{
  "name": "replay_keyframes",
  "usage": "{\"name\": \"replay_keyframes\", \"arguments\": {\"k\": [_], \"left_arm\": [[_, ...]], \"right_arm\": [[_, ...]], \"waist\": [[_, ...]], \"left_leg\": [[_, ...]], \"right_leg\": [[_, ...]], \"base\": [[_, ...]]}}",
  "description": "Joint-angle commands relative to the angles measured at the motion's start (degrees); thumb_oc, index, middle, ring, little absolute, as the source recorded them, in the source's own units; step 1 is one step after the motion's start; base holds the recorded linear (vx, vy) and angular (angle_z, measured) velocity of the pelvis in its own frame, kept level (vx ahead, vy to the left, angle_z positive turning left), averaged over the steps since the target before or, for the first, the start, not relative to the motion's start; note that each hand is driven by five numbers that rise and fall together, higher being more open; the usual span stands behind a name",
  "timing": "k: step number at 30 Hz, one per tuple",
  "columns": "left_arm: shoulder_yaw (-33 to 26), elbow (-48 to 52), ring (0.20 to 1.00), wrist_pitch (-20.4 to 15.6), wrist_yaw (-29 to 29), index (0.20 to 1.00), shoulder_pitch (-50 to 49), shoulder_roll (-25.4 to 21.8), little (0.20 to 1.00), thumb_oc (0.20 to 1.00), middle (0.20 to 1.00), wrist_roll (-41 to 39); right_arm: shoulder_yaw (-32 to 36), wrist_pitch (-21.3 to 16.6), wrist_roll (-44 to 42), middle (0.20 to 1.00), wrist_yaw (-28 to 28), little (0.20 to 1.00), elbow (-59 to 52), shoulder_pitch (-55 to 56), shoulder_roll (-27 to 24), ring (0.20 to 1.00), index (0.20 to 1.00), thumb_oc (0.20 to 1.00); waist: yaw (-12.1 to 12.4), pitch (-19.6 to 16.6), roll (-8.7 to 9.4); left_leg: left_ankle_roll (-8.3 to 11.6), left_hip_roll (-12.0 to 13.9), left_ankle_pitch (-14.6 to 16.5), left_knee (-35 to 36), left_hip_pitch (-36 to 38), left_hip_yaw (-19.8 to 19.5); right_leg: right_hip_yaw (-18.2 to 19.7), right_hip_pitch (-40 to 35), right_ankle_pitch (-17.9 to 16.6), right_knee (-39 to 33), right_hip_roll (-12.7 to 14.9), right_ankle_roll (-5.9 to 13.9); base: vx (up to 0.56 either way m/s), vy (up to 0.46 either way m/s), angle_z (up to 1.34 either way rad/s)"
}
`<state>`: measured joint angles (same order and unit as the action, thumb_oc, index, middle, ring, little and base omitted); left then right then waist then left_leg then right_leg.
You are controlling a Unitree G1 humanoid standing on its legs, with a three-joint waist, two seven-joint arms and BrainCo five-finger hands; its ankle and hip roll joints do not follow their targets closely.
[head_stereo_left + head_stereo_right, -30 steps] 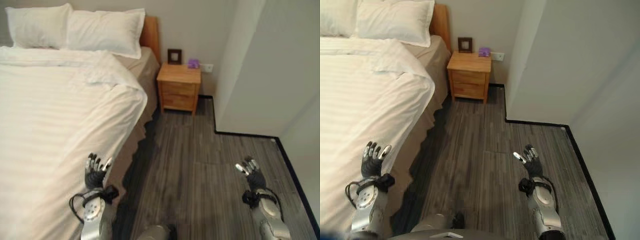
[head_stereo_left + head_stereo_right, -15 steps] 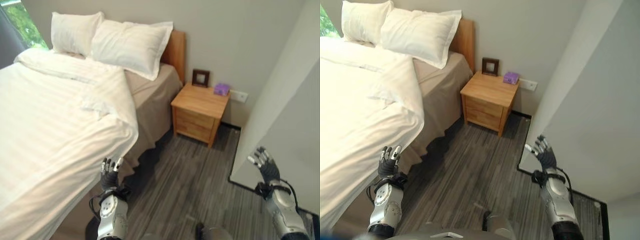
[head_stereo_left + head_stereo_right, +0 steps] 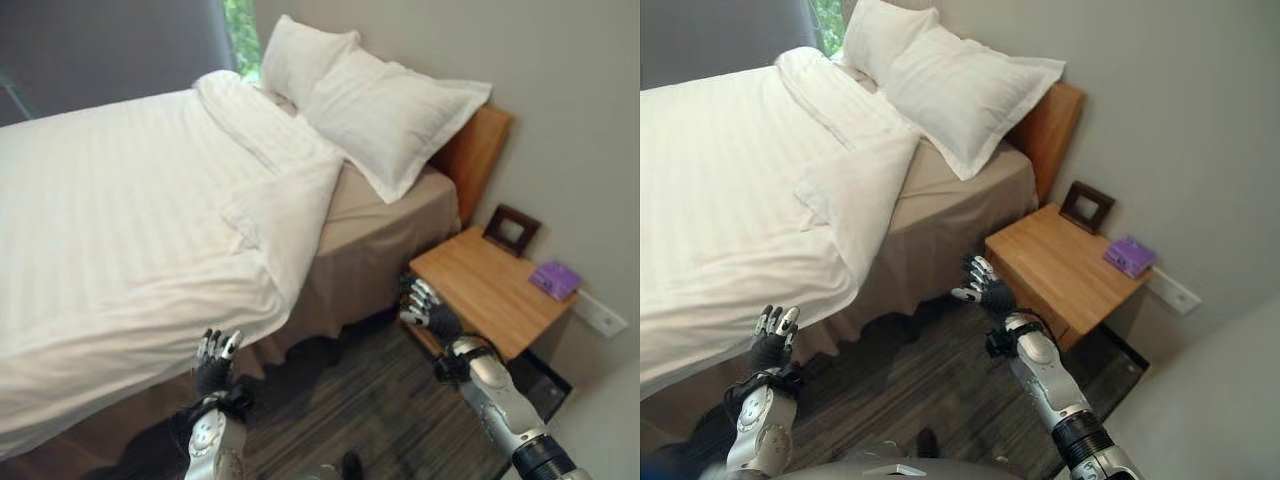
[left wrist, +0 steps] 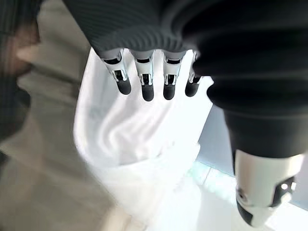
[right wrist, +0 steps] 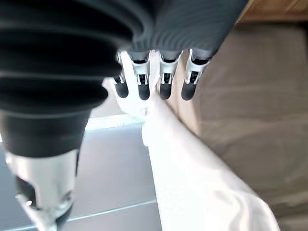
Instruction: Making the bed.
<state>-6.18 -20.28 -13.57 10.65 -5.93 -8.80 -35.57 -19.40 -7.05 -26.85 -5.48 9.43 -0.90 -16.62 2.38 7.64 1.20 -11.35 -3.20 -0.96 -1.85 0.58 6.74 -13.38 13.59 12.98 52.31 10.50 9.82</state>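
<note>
A bed with a white striped duvet (image 3: 110, 220) fills the left of the eye views. The duvet's near top corner (image 3: 285, 205) is folded back, baring the beige sheet (image 3: 385, 235). Two white pillows (image 3: 390, 115) lean on the wooden headboard (image 3: 475, 150). My left hand (image 3: 213, 362) is open, raised just below the duvet's hanging side edge. My right hand (image 3: 428, 312) is open in the air between the bed's beige skirt and the nightstand. In the left wrist view its fingers (image 4: 147, 84) are straight before the white cloth (image 4: 139, 144). The right wrist view shows straight fingers (image 5: 144, 82) too.
A wooden nightstand (image 3: 490, 290) stands right of the bed, close behind my right hand, with a dark picture frame (image 3: 510, 230) and a small purple box (image 3: 555, 278) on it. Dark wood floor (image 3: 375, 410) runs along the bedside. A window (image 3: 240, 35) shows behind the pillows.
The camera has swung left toward the bed, so the whole picture shifted. My right hand now hangs nearer the bed, before the nightstand. Both hands stay open and empty.
</note>
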Motion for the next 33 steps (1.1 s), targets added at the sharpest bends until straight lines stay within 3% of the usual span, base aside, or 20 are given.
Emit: {"name": "replay_keyframes", "arguments": {"k": [1,2,3,4,6,8,9,11,12,15,23,26,27,29,32,33], "left_arm": [[1.45,3.50,1.000,-3.52,-3.00,1.000,2.66,-4.36,1.000,1.000,1.000,-0.31],[2.02,2.46,1.000,-3.59,-3.93,1.000,2.55,-4.64,1.000,1.000,1.000,-0.55],[2.06,1.46,1.000,-3.87,-2.98,1.000,2.92,-5.06,1.000,1.000,1.000,-0.22],[2.11,1.45,1.000,-3.88,-2.95,1.000,2.92,-5.09,1.000,1.000,1.000,-0.21],[1.28,0.60,1.000,-3.22,-4.02,1.000,0.85,-3.68,1.000,1.000,1.000,-1.44],[0.57,0.15,1.000,-3.11,-4.99,1.000,0.26,-3.71,1.000,1.000,1.000,-2.83],[0.86,-0.56,1.000,-2.79,-5.37,1.000,0.17,-3.57,1.000,1.000,1.000,-3.35],[1.73,-2.71,1.000,-2.02,-5.15,1.000,1.19,-3.94,1.000,1.000,1.000,-2.71],[1.71,-3.27,1.000,-1.82,-5.05,1.000,1.27,-3.91,1.000,1.000,1.000,-2.67],[1.77,-3.36,1.000,-2.09,-4.02,1.000,0.87,-3.43,1.000,1.000,1.000,-2.41],[-2.68,-1.30,1.000,-3.17,-3.10,1.000,-0.49,-4.44,1.000,1.000,1.000,-4.45],[-3.36,-0.63,1.000,-3.33,0.08,1.000,0.34,-6.94,1.000,1.000,1.000,1.34],[-2.61,0.12,1.000,-3.51,0.35,1.000,1.89,-7.78,1.000,1.000,1.000,2.12],[-2.26,0.31,1.000,-3.62,0.21,1.000,3.11,-8.47,1.000,1.000,1.000,2.24],[-0.92,2.89,1.000,-3.76,-1.04,1.000,5.65,-10.27,1.000,1.000,1.000,3.43],[0.14,3.28,1.000,-3.53,-1.53,1.000,7.49,-11.11,1.000,1.000,1.000,3.43]], "right_arm": [[3.56,-1.53,1.33,1.000,-1.56,1.000,-3.59,-0.77,-3.49,1.000,1.000,1.000],[4.63,-1.84,1.78,1.000,-1.77,1.000,-3.64,0.38,-4.82,1.000,1.000,1.000],[5.46,-2.31,2.22,1.000,-1.08,1.000,-3.52,0.97,-5.42,1.000,1.000,1.000],[5.49,-2.33,2.23,1.000,-1.08,1.000,-3.50,1.00,-5.39,1.000,1.000,1.000],[6.42,-2.64,-0.27,1.000,-1.03,1.000,-2.22,1.86,-4.81,1.000,1.000,1.000],[7.22,-2.84,-1.33,1.000,-1.00,1.000,-2.15,1.90,-5.21,1.000,1.000,1.000],[8.44,-3.39,-2.73,1.000,-1.06,1.000,-2.82,2.57,-5.89,1.000,1.000,1.000],[9.81,-3.45,-1.85,1.000,-0.12,1.000,-3.06,2.92,-6.56,1.000,1.000,1.000],[9.79,-3.31,-2.07,1.000,0.22,1.000,-3.14,2.84,-6.37,1.000,1.000,1.000],[10.02,-3.41,-2.84,1.000,0.51,1.000,-3.67,4.55,-4.16,1.000,1.000,1.000],[9.01,-2.48,-1.07,1.000,0.68,1.000,-2.11,4.56,-3.05,1.000,1.000,1.000],[7.93,-2.85,-0.75,1.000,0.35,1.000,-2.80,2.56,-3.00,1.000,1.000,1.000],[6.96,-2.90,-0.04,1.000,0.84,1.000,-2.04,0.62,-2.52,1.000,1.000,1.000],[6.52,-2.97,-0.31,1.000,0.87,1.000,-1.98,-0.12,-2.18,1.000,1.000,1.000],[5.47,-2.84,-0.31,1.000,0.04,1.000,-1.83,-1.65,-2.88,1.000,1.000,1.000],[4.86,-2.86,-0.37,1.000,-0.21,1.000,-1.80,-1.98,-3.49,1.000,1.000,1.000]], "waist": [[-1.28,-0.88,1.00],[-1.58,-0.99,2.33],[-0.90,-1.31,3.49],[-0.97,-1.26,3.52],[0.64,-2.54,4.69],[1.04,-2.28,4.87],[0.75,-0.90,4.93],[-0.81,-0.24,5.06],[-1.16,-0.47,4.79],[-2.18,-1.70,3.78],[-1.05,-2.82,3.21],[-0.85,-1.44,1.44],[-1.35,-0.15,0.66],[-1.78,0.41,0.42],[-4.03,0.25,-0.30],[-5.31,0.08,0.18]], "left_leg": [[10.10,2.30,-1.87,2.47,3.25,-3.46],[10.61,1.61,-1.33,2.53,3.12,-7.94],[10.66,1.21,-1.28,2.94,2.56,-10.14],[10.65,1.18,-1.26,2.94,2.64,-10.25],[11.11,0.44,-1.11,2.88,1.50,-14.83],[11.86,0.29,-0.47,0.54,0.55,-15.03],[12.53,0.04,-0.04,-4.05,-2.46,-13.92],[13.18,2.33,1.00,-6.77,-3.92,-6.82],[13.17,2.71,2.31,-6.56,-3.38,-5.77],[13.16,3.50,0.31,-0.46,-0.61,-4.26],[12.83,2.52,0.71,1.15,1.25,-2.45],[11.05,1.63,1.56,1.86,2.23,-2.68],[10.46,1.17,1.87,2.20,3.44,-2.54],[10.41,1.15,1.88,2.65,4.20,-2.83],[10.72,1.05,2.52,5.37,7.34,-4.24],[10.82,0.56,3.37,5.81,8.87,-5.28]], "right_leg": [[8.40,-8.75,-18.03,-37.30,-3.52,-1.29],[16.98,-11.86,-15.11,-48.13,-6.85,-1.57],[19.59,-12.94,-15.20,-51.07,-7.65,-2.24],[19.47,-13.19,-15.27,-51.33,-7.60,-2.25],[17.79,-16.32,-15.89,-55.26,-7.83,-2.73],[17.41,-16.91,-16.22,-55.91,-7.76,-2.76],[15.61,-16.85,-16.86,-55.99,-7.24,-3.25],[12.30,-17.26,-17.03,-56.61,-6.35,-3.69],[12.00,-17.71,-16.65,-56.96,-6.60,-3.90],[10.38,-17.80,-16.89,-57.26,-6.93,-3.51],[9.44,-17.89,-16.59,-56.97,-5.59,-2.47],[10.88,-12.03,-15.37,-44.34,-4.27,-0.94],[11.02,-8.86,-17.96,-37.06,-3.30,-0.08],[11.51,-6.85,-18.74,-34.64,-3.81,-0.22],[12.00,-2.54,-18.47,-39.53,-6.34,-1.36],[12.77,-1.82,-20.28,-44.84,-7.50,-1.37]], "base": [[0.26,-0.356,2.57],[0.25,-0.354,2.00],[0.16,-0.224,2.00],[0.08,-0.180,1.58],[0.11,-0.262,1.01],[0.03,-0.197,0.77],[-0.07,-0.170,0.71],[-0.10,-0.076,1.30],[-0.02,0.000,1.42],[0.04,0.040,0.29],[0.06,0.086,-0.15],[-0.01,0.191,-0.06],[-0.01,0.210,-0.14],[0.07,0.118,-0.28],[0.26,0.065,-0.01],[0.42,-0.016,-0.04]]}}
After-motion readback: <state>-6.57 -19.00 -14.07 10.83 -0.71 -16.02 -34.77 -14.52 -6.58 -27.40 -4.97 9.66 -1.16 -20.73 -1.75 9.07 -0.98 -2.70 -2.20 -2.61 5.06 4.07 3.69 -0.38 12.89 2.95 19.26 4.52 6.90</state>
